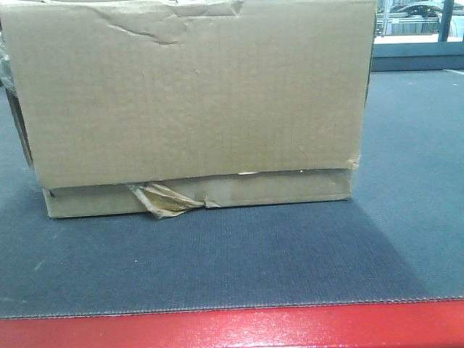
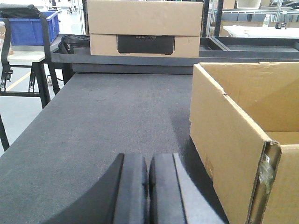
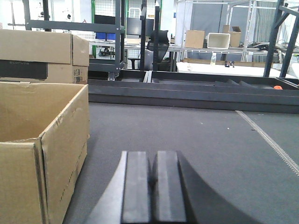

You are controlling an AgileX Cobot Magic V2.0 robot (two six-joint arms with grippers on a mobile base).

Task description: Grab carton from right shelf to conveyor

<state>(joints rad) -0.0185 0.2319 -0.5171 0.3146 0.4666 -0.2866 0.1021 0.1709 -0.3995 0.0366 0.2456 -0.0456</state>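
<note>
The carton [image 1: 192, 101] sits on the conveyor [image 1: 239, 261], its long face square to the front camera. A band of bare belt lies between its lower edge and the red border [image 1: 232, 330], and open belt runs off to its right toward a dark rail at the back. Its top is open: the left wrist view looks over a near corner [image 2: 243, 140] into the hollow inside, and the right wrist view shows the opposite end [image 3: 44, 144] with the same open top.

The left gripper [image 2: 148, 191] hovers low over the belt just beside the carton's left end, pads pressed together with nothing between them. The right gripper [image 3: 153, 191] hangs likewise just off the right end, pads closed on nothing. Neither touches the cardboard. Wide belt stretches ahead of both, bounded at the far side by a dark frame rail [image 3: 187, 95].

The carton is plain brown corrugated board. Its upper front edge is dented and creased left of centre, the lower flap juts slightly forward, and a ragged strip of brownish clear tape [image 1: 163, 199] hangs crumpled at the bottom seam. The right lower corner is frayed.

Beyond the rail stands a second box [image 2: 145, 28] with a black panel bearing faint lettering that seems to read ECOFLOW. A blue bin [image 2: 30, 28] sits to the far left.
</note>
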